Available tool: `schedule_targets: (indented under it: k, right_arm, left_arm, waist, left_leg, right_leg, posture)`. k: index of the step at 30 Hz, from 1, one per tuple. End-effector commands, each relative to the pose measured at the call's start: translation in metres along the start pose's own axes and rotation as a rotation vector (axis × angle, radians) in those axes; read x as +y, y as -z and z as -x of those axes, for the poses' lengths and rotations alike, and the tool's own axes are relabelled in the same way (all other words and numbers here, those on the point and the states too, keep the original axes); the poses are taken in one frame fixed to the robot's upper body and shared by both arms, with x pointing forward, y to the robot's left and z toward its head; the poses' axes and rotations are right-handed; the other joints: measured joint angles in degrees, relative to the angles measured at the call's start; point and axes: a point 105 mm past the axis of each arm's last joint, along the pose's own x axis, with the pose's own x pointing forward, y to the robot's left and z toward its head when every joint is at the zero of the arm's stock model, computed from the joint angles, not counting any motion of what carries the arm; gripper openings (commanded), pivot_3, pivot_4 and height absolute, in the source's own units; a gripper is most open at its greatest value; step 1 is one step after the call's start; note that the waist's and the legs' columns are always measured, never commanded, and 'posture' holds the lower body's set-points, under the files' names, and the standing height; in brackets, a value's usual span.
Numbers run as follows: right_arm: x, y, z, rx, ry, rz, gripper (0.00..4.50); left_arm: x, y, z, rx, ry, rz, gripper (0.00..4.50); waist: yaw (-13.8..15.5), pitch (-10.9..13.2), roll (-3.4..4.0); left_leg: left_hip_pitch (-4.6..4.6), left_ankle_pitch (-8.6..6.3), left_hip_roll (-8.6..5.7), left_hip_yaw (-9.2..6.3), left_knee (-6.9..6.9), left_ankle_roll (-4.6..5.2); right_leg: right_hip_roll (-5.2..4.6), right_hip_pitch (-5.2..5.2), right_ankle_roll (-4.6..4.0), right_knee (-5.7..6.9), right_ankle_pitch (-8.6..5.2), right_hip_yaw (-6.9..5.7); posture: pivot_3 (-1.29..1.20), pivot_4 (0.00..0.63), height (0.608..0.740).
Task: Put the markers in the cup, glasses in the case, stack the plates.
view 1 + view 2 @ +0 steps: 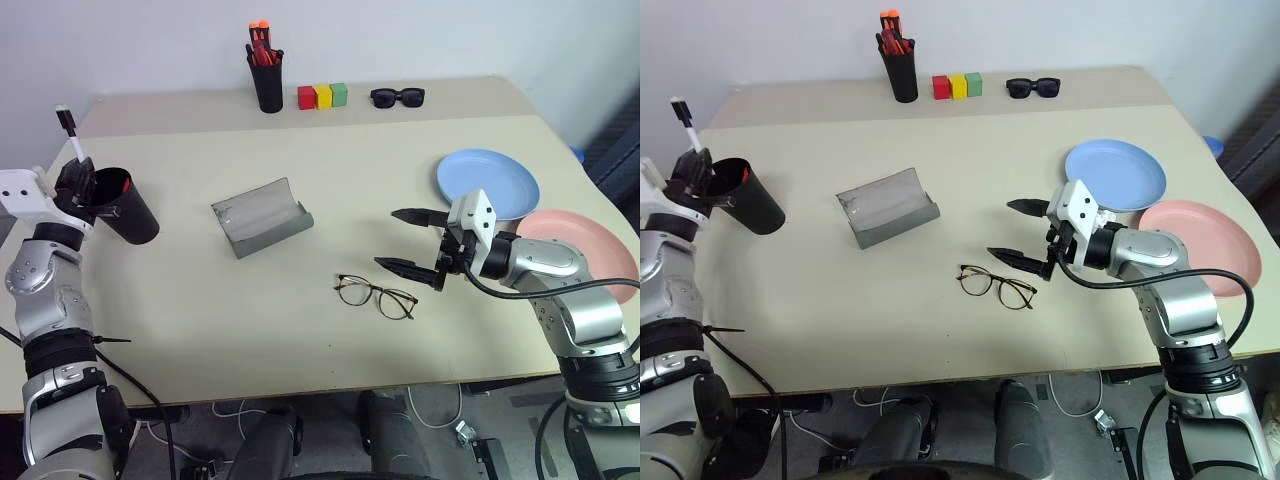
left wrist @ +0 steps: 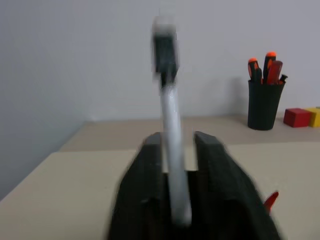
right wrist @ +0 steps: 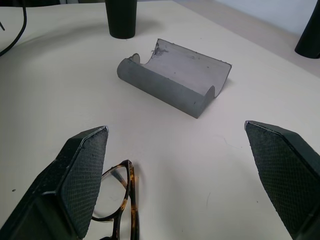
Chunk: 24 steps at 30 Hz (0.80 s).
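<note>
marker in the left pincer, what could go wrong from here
1. The marker stands tall between the left pincer fingers beside the cup rim; released here, it might miss or tip the cup.
2. The glasses lie just below the open right pincer; a hard grip could bend the frame.

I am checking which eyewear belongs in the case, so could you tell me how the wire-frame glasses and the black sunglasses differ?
The glasses have a thin dark wire frame with clear roundish lenses; the sunglasses have a chunky black frame with dark lenses. The glasses lie near the table's front edge, close to the right gripper, whose fingers are spread wide; the sunglasses sit at the far edge beside the coloured blocks. Both rest on the table, apart from the open grey case.
</note>
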Motion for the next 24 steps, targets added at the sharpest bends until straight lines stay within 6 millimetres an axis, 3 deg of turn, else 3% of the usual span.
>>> schedule_targets:
  k: [1, 4, 5, 8, 10, 13, 16, 20, 24]
  right_arm:
    - [-0.001, -0.014, 0.002, -0.032, 0.004, 0.048, 4.5]
    - [-0.001, -0.013, 0.001, -0.031, 0.004, 0.045, 4.5]
    - [-0.001, -0.013, 0.002, -0.03, 0.003, 0.045, 4.5]
    - [-0.002, -0.013, 0.001, -0.03, 0.004, 0.045, 4.5]
    - [-0.002, -0.013, 0.001, -0.032, 0.004, 0.044, 4.5]
    - [-0.003, -0.012, 0.001, -0.032, 0.005, 0.041, 4.5]
    - [-0.005, -0.011, 0.001, -0.029, 0.009, 0.042, 4.5]
    - [-0.011, -0.008, 0.005, -0.013, 0.029, 0.046, 4.5]
    - [-0.014, -0.007, 0.007, -0.012, 0.056, 0.048, 4.5]
  left_arm:
    - [0.003, -0.019, -0.005, -0.064, 0.005, -0.038, 2.63]
    - [0.001, -0.02, -0.005, -0.071, 0.024, -0.024, 4.2]
    - [0.001, -0.022, -0.005, -0.075, 0.03, -0.026, 4.46]
    - [-0.012, -0.031, -0.004, -0.102, 0.112, -0.001, 4.46]
    - [-0.031, -0.038, -0.002, -0.111, 0.227, 0.035, 4.46]
    - [-0.069, -0.05, 0.005, -0.113, 0.441, 0.109, 4.46]
    - [-0.114, -0.049, 0.016, -0.008, 0.675, 0.236, 4.46]
    - [-0.164, -0.022, 0.029, 0.228, 0.876, 0.221, 4.46]
    - [-0.195, 0.018, 0.015, 0.37, 0.857, 0.22, 4.46]
  waist:
    - [0.0, 0.0, 0.0]
    - [0.0, 0.0, 0.0]
    - [0.0, 0.0, 0.0]
    - [0.0, 0.0, 0.0]
    - [0.0, 0.0, 0.0]
    - [-0.1, 0.0, 0.0]
    - [0.0, 0.0, 0.0]
    - [-0.1, 0.0, 0.01]
    - [0.1, 0.0, 0.0]
  left_leg:
    - [0.0, 0.0, 0.0, 0.0, 0.0, 0.0]
    - [0.0, 0.0, 0.0, 0.0, 0.0, 0.0]
    - [0.0, 0.0, 0.0, 0.0, 0.0, 0.0]
    - [0.0, 0.0, 0.0, -0.01, 0.0, 0.0]
    - [-0.01, 0.0, 0.01, 0.0, 0.0, 0.0]
    - [-0.01, 0.0, 0.03, -0.01, 0.0, 0.01]
    - [-0.01, -0.01, 0.04, -0.01, 0.0, 0.01]
    - [0.02, 0.0, -0.01, 0.0, 0.01, 0.01]
    - [0.04, 0.01, -0.03, 0.0, 0.0, 0.0]
  right_leg:
    - [0.0, 0.0, 0.0, 0.0, 0.0, 0.0]
    - [0.0, 0.0, 0.0, 0.0, 0.0, 0.0]
    - [0.0, 0.0, 0.0, 0.0, 0.0, 0.0]
    - [0.0, 0.0, 0.0, 0.0, 0.0, 0.0]
    - [0.0, 0.0, 0.0, 0.0, 0.0, 0.0]
    - [-0.01, 0.0, 0.0, 0.0, 0.0, 0.0]
    - [-0.02, 0.01, 0.0, 0.01, 0.0, 0.0]
    - [0.01, 0.02, 0.0, 0.05, 0.0, 0.0]
    - [0.04, 0.02, -0.01, 0.05, 0.0, 0.0]
  posture:
    - [0.0, 0.15, 0.74]
    - [0.0, 0.15, 0.74]
    - [0.0, 0.15, 0.74]
    - [0.0, 0.15, 0.74]
    - [0.0, 0.15, 0.74]
    - [0.0, 0.15, 0.74]
    - [0.0, 0.15, 0.74]
    - [0.0, 0.15, 0.74]
    - [0.0, 0.15, 0.74]
